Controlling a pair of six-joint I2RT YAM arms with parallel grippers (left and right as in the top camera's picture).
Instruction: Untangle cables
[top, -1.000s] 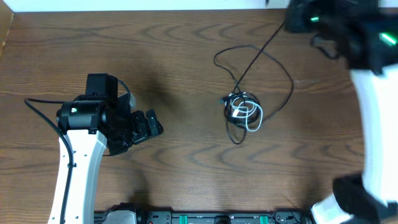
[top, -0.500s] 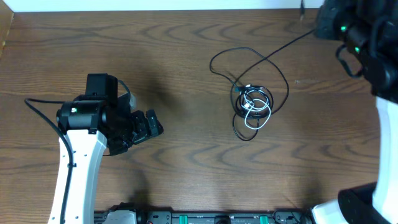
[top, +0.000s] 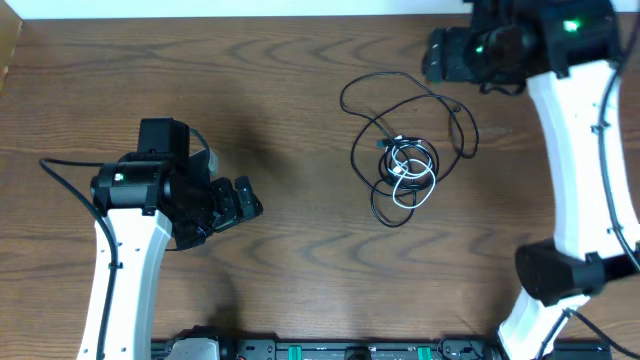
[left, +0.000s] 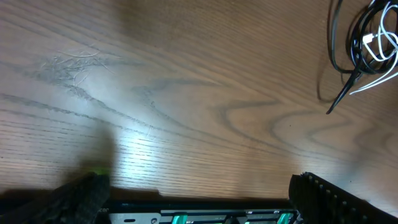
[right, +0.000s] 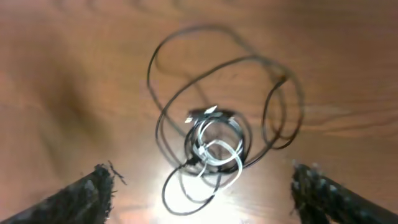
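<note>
I see cables (top: 405, 165) on table (top: 300, 90), right of centre; left gripper (top: 243, 200) well left, right gripper (top: 432, 55) behind them.

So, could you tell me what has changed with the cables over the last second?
The right gripper opened and let go of the black cable, whose taut strand dropped back onto the table beside the cables. The tangle is not undone. The left gripper stayed open and still.
</note>
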